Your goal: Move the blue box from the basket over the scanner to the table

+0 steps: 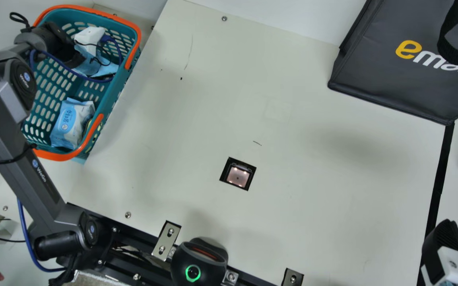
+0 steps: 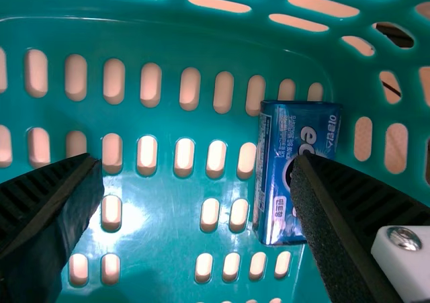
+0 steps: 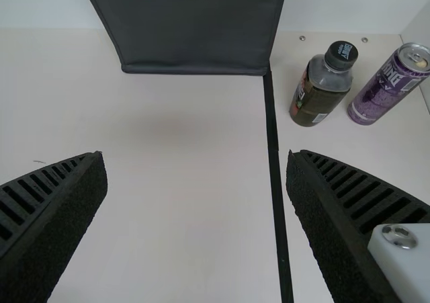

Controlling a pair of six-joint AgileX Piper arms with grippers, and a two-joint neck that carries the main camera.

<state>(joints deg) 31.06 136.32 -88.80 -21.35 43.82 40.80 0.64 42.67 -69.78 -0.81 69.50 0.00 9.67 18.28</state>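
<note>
Your left claw [image 2: 196,158] hangs open inside the basket [image 1: 64,157], your right claw [image 3: 198,154] open outside it, as the blue box [image 2: 277,175] sits in the basket's corner, likely light, firm and slick, best gripped mid-body across its narrower width.

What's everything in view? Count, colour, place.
Table: 1, cream, under the rest
Basket: 1, teal with orange rim, beside left arm
Box: 1, blue, in basket
Wipes pack: 1, blue-white, in basket
Scanner window: 1, black-framed, mid-table
Bag: 1, dark grey, far right
Tape: 1, black, right side
Bottle: 1, dark, black cap, right
Can: 1, purple, beside bottle
Rounded device: 1, black, green ring, near edge
Claws: 2, black; left claw open in basket, right claw open above table
</note>
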